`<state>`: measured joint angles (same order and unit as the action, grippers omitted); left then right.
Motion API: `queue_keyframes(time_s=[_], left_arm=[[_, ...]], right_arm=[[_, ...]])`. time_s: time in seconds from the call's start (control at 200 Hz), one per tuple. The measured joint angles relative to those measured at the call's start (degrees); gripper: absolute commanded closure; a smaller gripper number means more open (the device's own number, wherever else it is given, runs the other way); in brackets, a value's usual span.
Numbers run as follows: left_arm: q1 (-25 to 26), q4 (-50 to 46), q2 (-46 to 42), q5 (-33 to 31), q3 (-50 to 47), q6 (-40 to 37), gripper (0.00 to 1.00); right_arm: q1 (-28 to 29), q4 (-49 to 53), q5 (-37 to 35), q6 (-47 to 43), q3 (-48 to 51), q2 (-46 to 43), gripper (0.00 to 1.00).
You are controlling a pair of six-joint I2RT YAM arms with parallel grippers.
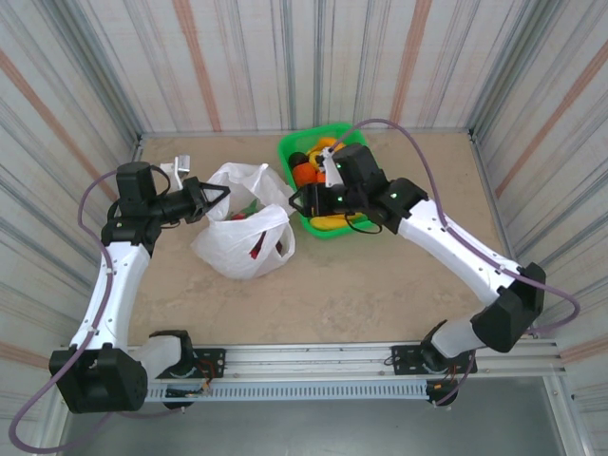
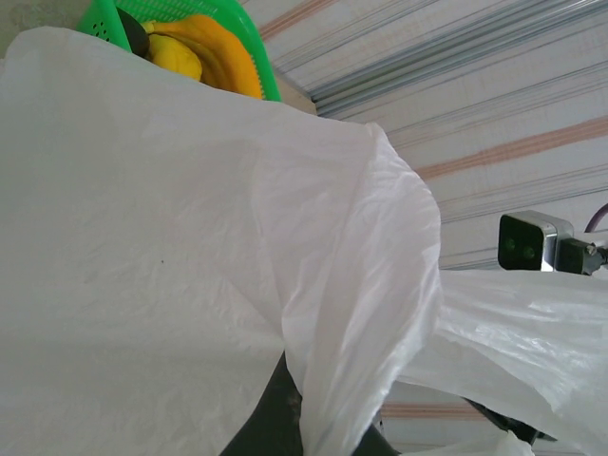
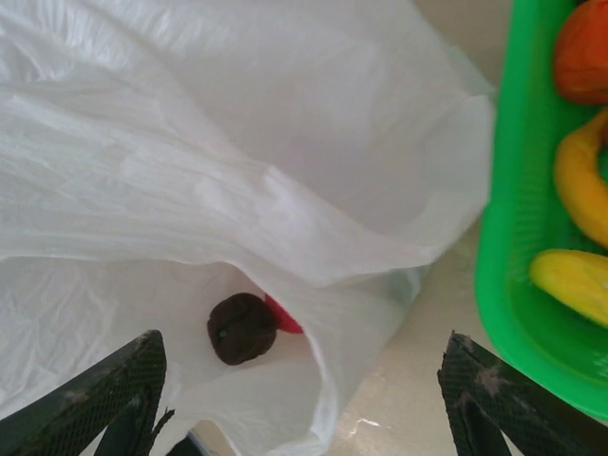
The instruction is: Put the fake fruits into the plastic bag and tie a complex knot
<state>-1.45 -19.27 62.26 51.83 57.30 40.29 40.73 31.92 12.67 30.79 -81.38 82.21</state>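
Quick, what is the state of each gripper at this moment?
Left gripper: closed, holding the plastic bag by its edge.
Right gripper: open, holding nothing.

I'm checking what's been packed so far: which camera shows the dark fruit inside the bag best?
The right wrist view: it looks into the open bag, where the dark fruit lies beside a red piece. The top view gives reddish smudges through the film; the left wrist view faces the bag's outer wall.
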Motion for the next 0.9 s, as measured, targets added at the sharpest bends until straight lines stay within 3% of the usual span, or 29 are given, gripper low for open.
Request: queue_keyframes(time_s=[0.25, 0.586, 0.897], left_arm=[[0.0, 0.0, 0.0, 0.0, 0.0, 0.0, 1.00], [0.0, -0.2, 0.0, 0.0, 0.0, 0.0, 1.00], [0.0, -0.2, 0.0, 0.0, 0.0, 0.0, 1.00]], right_arm=[[-4.8, 1.5, -1.6, -1.8, -0.1, 0.7, 0.12], [-9.0, 5.6, -8.5, -3.8, -10.0, 16.9, 0.13], [-13.9, -0.4, -10.1, 19.3, -12.0, 27.9, 0.14]])
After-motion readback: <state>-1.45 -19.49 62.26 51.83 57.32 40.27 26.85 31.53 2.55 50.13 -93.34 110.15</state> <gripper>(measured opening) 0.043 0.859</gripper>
